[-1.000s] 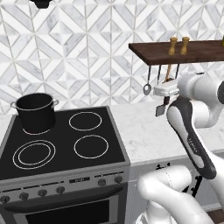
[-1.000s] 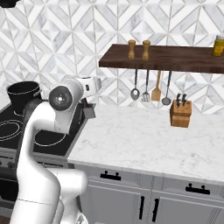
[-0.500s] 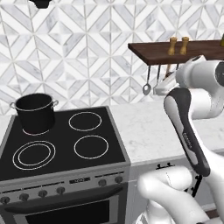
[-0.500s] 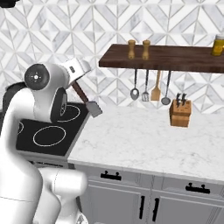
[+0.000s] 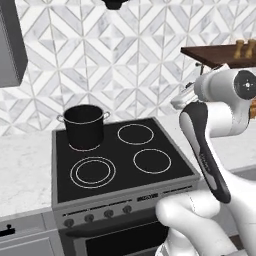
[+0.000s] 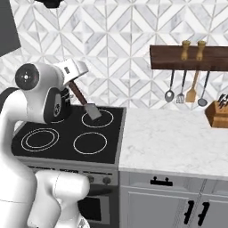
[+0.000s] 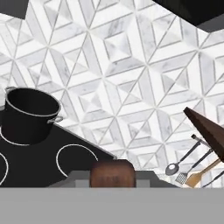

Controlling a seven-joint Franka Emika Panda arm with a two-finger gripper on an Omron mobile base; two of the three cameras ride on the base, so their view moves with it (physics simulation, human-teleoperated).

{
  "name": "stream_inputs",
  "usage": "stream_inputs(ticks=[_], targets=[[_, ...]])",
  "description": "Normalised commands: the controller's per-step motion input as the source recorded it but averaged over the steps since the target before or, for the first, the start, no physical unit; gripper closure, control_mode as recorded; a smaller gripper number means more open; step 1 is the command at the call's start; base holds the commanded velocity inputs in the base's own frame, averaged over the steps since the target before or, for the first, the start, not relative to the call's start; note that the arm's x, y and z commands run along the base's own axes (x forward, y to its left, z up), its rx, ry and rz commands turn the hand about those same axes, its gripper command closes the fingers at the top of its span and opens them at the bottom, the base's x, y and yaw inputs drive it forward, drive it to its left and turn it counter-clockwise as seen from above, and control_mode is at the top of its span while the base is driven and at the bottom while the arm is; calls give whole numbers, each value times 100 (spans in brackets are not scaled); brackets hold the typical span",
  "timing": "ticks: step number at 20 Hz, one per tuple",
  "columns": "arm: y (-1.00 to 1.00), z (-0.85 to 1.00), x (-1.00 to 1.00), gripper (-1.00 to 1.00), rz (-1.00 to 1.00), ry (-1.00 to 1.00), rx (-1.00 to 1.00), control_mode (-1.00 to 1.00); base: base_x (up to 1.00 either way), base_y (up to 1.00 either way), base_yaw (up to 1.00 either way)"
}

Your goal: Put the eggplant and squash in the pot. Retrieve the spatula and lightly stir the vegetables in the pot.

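Back-left on the stove sits the pot (image 5: 84, 126), w/ my fingers (image 6: 71, 84) to its right, clamped on the spatula (image 6: 87, 104). Handle runs from them down to the blade, which hangs in front of the stove. So the pot lies left of the blade; next I'd say swing forward and left, then dip in.

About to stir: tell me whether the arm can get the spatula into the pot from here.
Probably yes. The end effector holds the spatula up in front of the stove; the pot stands open-topped on the back-left burner, nothing between.
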Motion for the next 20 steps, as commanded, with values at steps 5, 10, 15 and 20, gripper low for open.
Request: stream_inputs(ticks=[5, 10, 15, 20], targets=[[0, 0, 0, 100, 0, 0, 0, 100, 7, 96, -10], [0, 0, 0, 100, 0, 0, 0, 100, 57, 40, 9], [0, 0, 0, 100, 0, 0, 0, 100, 81, 5, 31], [3, 22, 27, 100, 38, -6, 33, -100, 0, 0, 0]])
